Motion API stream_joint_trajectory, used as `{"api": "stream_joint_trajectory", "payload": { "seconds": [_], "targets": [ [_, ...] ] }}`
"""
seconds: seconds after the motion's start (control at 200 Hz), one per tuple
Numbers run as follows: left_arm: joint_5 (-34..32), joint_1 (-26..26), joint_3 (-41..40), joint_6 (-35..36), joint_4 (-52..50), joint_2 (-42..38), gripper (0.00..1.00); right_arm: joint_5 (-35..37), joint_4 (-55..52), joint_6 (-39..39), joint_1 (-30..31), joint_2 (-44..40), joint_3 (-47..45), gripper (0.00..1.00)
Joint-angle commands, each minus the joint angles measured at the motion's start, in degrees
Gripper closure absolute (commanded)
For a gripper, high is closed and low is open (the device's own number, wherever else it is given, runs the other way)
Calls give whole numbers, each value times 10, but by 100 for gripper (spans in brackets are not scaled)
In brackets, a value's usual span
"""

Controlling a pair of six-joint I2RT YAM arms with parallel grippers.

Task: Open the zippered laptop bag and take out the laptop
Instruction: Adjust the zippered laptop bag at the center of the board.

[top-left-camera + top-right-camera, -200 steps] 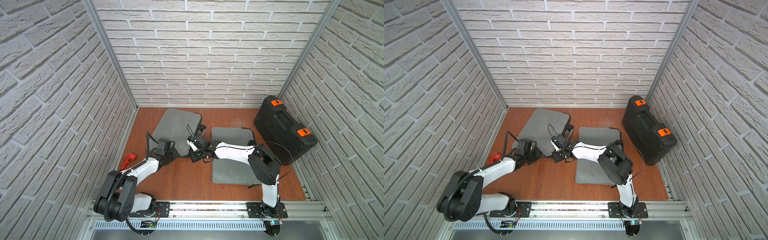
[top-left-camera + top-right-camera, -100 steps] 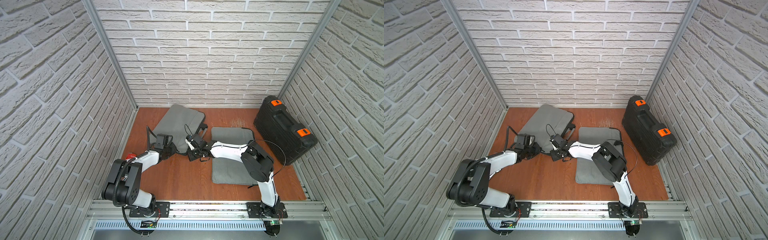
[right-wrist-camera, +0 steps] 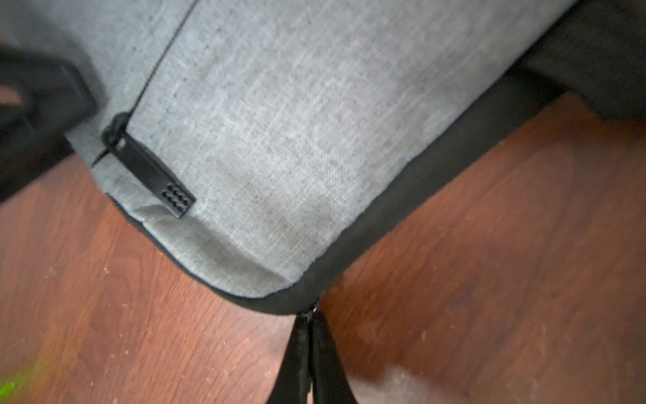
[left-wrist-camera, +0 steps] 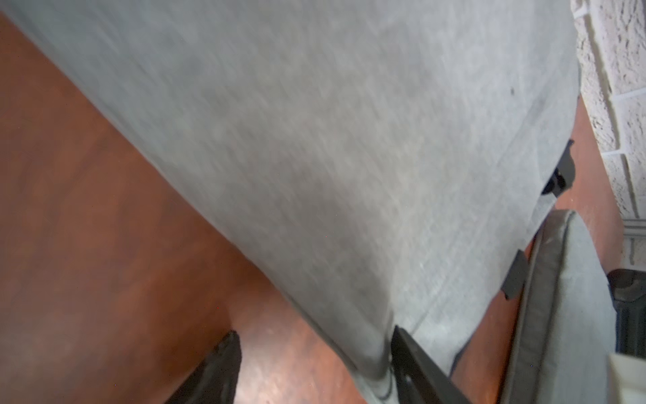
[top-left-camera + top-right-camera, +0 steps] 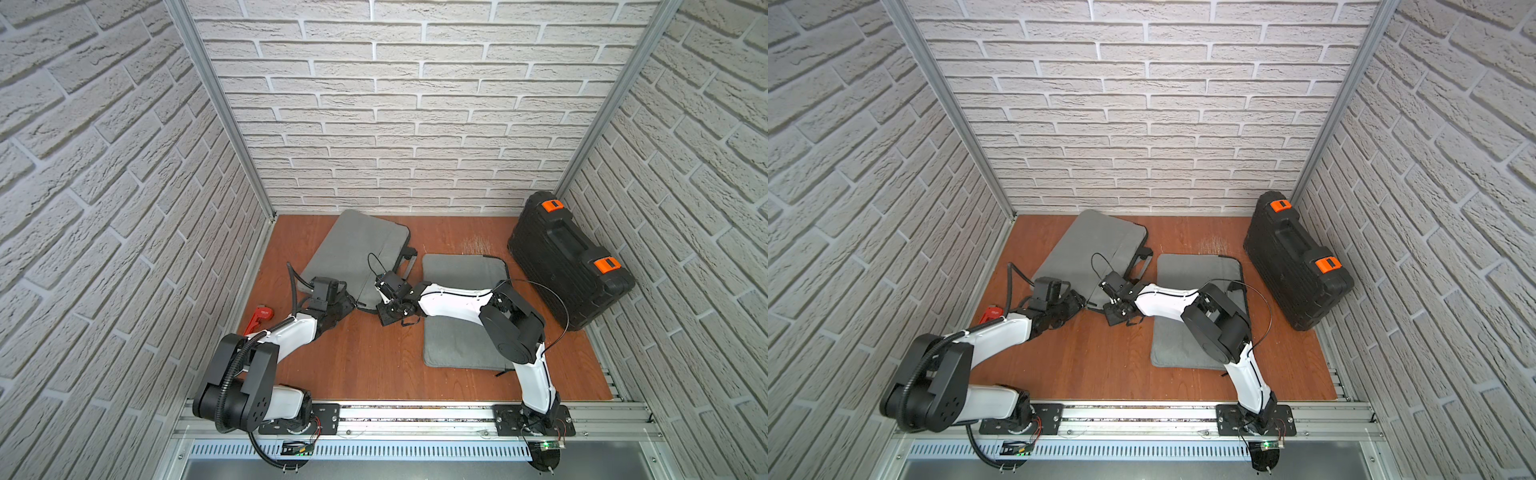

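Left end effector (image 4: 313, 332) spread wide since second ago, straddling near corner of laptop bag (image 5: 357, 249), back left of table (image 5: 374, 357). Right end effector (image 3: 310, 325) pinched shut on main zipper pull (image 3: 314, 309). You: re-pin corner first, then drag pull along edge, low and steady.

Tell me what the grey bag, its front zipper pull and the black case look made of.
Grey bag: woven cloth, matte; crosshatch weave visible. Zipper pull: probably moulded rubber or plastic, matte black, dotted grip. Black case: likely hard plastic, faint sheen, ribbed moulded shell.
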Motion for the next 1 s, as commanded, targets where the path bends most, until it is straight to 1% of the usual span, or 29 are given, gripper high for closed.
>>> {"api": "stream_joint_trajectory", "payload": {
  "seconds": [0.0, 0.125, 0.245, 0.44, 0.55, 0.665, 0.995],
  "targets": [
    [-33, -39, -11, -50, 6, -7, 30, 17, -53, 6, 4, -1, -23, 94],
    [-56, -85, -10, -80, 22, 8, 31, 18, -49, 7, 7, -3, -25, 94],
    [-54, -109, -10, -102, 56, 42, 34, 17, -45, 7, 11, -4, -27, 94],
    [-28, -114, -4, -116, 118, 98, 38, 12, -39, 7, 15, -5, -29, 94],
    [-22, -115, 1, -121, 132, 116, 44, 11, -38, 8, 15, -6, -29, 94],
    [-16, -117, 3, -125, 136, 126, 57, 11, -37, 8, 16, -6, -30, 94],
    [-23, -117, -6, -128, 113, 120, 100, 31, -67, 2, 15, 0, -9, 94]
  ]
}}
